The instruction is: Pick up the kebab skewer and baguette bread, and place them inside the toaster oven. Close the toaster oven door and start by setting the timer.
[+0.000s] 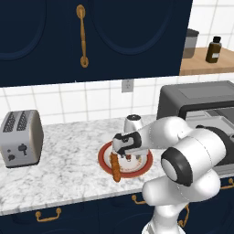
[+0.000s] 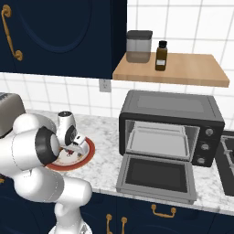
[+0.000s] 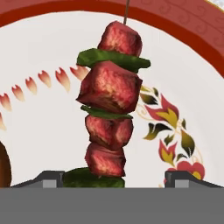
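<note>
My gripper (image 3: 115, 177) hangs low over the plate (image 3: 43, 131) with its two dark tips spread apart, one on each side of the kebab skewer (image 3: 111, 105); nothing is clamped between them, and whether the tips touch the meat I cannot tell. The skewer lies on the white middle of the plate, red chunks and green slices stacked along its thin stick. In the left base view the baguette bread (image 1: 114, 167) lies on the plate's left side, its near end over the red rim. Further along the marble counter (image 2: 105, 169) stands the toaster oven (image 2: 171, 125), its toaster oven door (image 2: 157, 176) dropped flat open. A silver toaster (image 1: 20, 137) sits well apart at the far left
</note>
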Controlling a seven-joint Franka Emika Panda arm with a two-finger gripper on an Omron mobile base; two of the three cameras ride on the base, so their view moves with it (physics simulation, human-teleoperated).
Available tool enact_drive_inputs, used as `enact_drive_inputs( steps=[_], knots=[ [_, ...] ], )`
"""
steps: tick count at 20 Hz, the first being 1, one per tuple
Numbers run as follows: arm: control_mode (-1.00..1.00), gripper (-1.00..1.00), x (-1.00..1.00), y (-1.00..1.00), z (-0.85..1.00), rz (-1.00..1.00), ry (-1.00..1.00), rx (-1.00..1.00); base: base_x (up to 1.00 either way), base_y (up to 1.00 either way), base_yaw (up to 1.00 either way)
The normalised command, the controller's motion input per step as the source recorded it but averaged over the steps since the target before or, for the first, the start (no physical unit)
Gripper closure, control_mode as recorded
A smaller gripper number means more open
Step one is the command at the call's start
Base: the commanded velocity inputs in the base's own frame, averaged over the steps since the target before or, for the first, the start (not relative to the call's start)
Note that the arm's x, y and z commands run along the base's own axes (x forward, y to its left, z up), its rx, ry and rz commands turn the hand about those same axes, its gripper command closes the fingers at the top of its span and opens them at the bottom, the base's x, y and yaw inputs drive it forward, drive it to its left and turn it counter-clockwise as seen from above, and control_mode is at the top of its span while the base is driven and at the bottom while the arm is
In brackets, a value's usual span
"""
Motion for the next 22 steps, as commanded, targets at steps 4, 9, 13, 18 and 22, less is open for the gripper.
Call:
enact_drive_inputs(
  steps=[4, 9, 13, 18, 22],
  knots=[
    [-1.00, 1.00, -0.18, -0.32, 0.01, -0.06, 0.00, 0.00, 0.00, 0.00, 0.00],
    [-1.00, 1.00, -0.35, -0.60, 0.41, 0.00, 0.00, 0.00, 0.00, 0.00, 0.00],
    [-1.00, 1.00, -0.56, -0.72, 0.99, 0.05, 0.00, -0.01, 0.00, 0.00, 0.00],
    [-1.00, 1.00, -0.50, -0.90, 0.98, 0.07, -0.02, -0.02, 0.00, 0.00, 0.00],
    [-1.00, 1.00, -0.47, -1.00, 0.46, 0.00, -0.03, 0.00, 0.00, 0.00, 0.00]
  ],
)
